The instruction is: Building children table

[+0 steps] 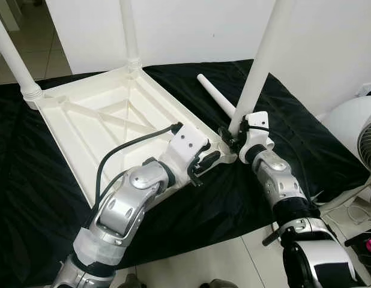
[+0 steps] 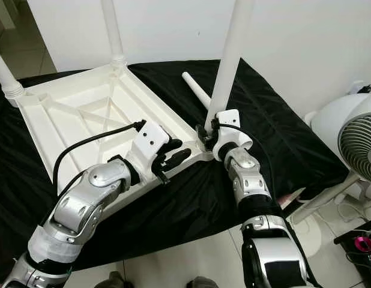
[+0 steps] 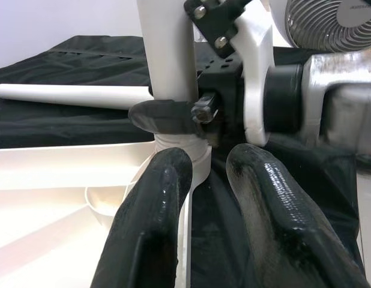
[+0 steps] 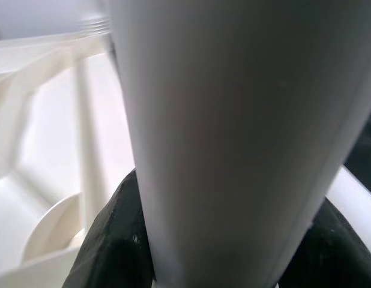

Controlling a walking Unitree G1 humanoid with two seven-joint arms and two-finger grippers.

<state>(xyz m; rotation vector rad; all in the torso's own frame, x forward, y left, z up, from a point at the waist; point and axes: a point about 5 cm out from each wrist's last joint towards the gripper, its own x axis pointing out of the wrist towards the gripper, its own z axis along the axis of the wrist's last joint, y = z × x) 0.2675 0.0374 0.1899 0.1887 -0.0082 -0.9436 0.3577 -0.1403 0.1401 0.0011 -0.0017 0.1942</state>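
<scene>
The white tabletop [image 1: 107,126] lies upside down on the black cloth [image 1: 29,180], two legs already standing at its far corners. A third leg [image 1: 260,66] is clamped near its base by the right gripper [image 1: 233,137] at the near right corner socket (seating cannot be judged). The left gripper [image 1: 203,167], fingers narrowly apart and empty, is held at the tabletop's edge just beside that corner. The leg should be kept upright and pressed or twisted straight down while the top is steadied. A fourth leg [image 1: 217,95] lies loose on the cloth.
</scene>
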